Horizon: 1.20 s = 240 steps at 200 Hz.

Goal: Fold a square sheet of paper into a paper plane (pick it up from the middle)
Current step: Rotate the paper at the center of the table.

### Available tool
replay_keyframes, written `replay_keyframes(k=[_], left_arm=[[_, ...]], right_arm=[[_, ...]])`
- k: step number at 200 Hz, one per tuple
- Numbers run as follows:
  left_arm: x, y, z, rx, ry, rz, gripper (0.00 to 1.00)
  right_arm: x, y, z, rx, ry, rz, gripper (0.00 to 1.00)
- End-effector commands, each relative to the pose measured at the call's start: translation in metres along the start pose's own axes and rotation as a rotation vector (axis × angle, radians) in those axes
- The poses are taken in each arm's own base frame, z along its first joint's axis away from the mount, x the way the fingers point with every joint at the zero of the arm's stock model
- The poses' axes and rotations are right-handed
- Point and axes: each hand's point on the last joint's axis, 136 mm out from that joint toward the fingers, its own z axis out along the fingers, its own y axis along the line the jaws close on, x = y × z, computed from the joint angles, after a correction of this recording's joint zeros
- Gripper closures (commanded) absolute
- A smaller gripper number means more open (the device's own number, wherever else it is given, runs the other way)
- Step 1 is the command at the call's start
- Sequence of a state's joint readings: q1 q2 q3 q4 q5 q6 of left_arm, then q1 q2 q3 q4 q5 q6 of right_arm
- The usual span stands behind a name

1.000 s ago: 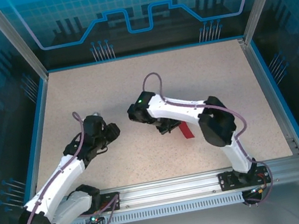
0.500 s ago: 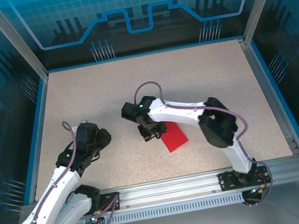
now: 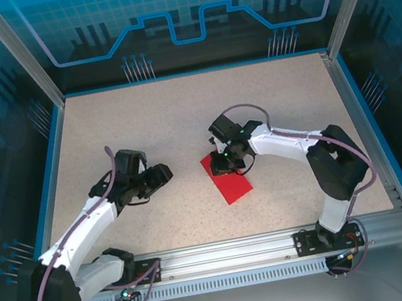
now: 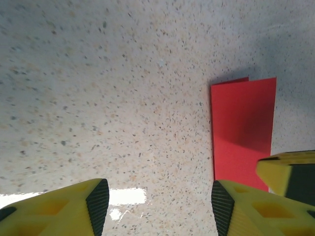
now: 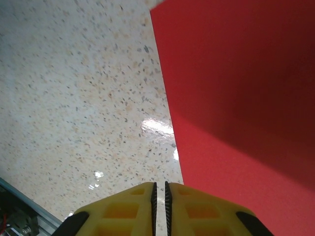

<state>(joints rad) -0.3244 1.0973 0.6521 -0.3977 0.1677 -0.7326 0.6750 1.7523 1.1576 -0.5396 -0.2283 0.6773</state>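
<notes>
Beige table [image 3: 141, 122]: speckled top with a blue rim around it; both arms reach over its near half.
Right arm [image 3: 294, 146]: white and black, bent toward the middle of the table, its wrist over the sheet of paper.
Left arm [image 3: 82, 230]: white and black, stretched from the near left corner toward the centre, and it points at the paper.
Sheet of paper [image 3: 232, 184]: bright red, folded to a long rectangle, lying flat near the middle of the table, a little to the right. In the left wrist view [image 4: 243, 132] one layer shows slightly past the other at the far end.
Left gripper [image 3: 165, 174]: near the paper on its left side, not touching it. Its yellow fingers [image 4: 59, 209] stand spread, with bare table between them.
Right gripper [image 3: 222, 166]: over the far left corner of the paper. Its yellow fingers [image 5: 123, 206] are pressed together, with only a thin slit between, just at the paper's left edge [image 5: 236, 98]. I cannot tell whether they touch the paper.
</notes>
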Motion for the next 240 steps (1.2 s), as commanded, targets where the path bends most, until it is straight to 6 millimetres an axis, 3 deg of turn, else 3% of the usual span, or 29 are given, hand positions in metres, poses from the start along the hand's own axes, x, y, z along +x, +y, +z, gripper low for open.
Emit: replay_keyframes(k=[1,19,55,84,130,197,222,240], left_arm=[[0.0,-0.017,0.005,0.077,0.034,-0.028,0.38],[0.002,-0.015,0.014,0.07,0.063,-0.053,0.37],[0.0,-0.016,0.025,0.053,0.091,-0.095,0.37],[-0.002,-0.018,0.032,0.042,0.116,-0.153,0.38],[-0.006,-0.033,0.038,0.031,0.106,-0.166,0.38],[-0.003,-0.05,0.055,0.077,0.118,-0.132,0.41],[-0.006,-0.068,0.057,0.123,0.141,-0.083,0.44],[-0.005,-0.091,0.056,0.176,0.152,-0.029,0.46]], right_arm=[[-0.001,-0.008,0.012,-0.055,0.009,-0.004,0.85],[0.002,-0.03,0.027,-0.005,0.03,0.038,0.84],[0.009,-0.054,0.052,0.025,0.04,0.162,0.85],[0.014,-0.07,0.056,0.055,-0.031,0.353,0.84],[0.03,-0.059,0.072,0.007,-0.002,0.532,0.86],[0.011,-0.029,0.052,-0.158,-0.091,0.53,0.82],[-0.004,-0.017,0.024,-0.184,-0.153,0.44,0.81],[-0.012,-0.029,0.001,-0.142,-0.199,0.389,0.79]])
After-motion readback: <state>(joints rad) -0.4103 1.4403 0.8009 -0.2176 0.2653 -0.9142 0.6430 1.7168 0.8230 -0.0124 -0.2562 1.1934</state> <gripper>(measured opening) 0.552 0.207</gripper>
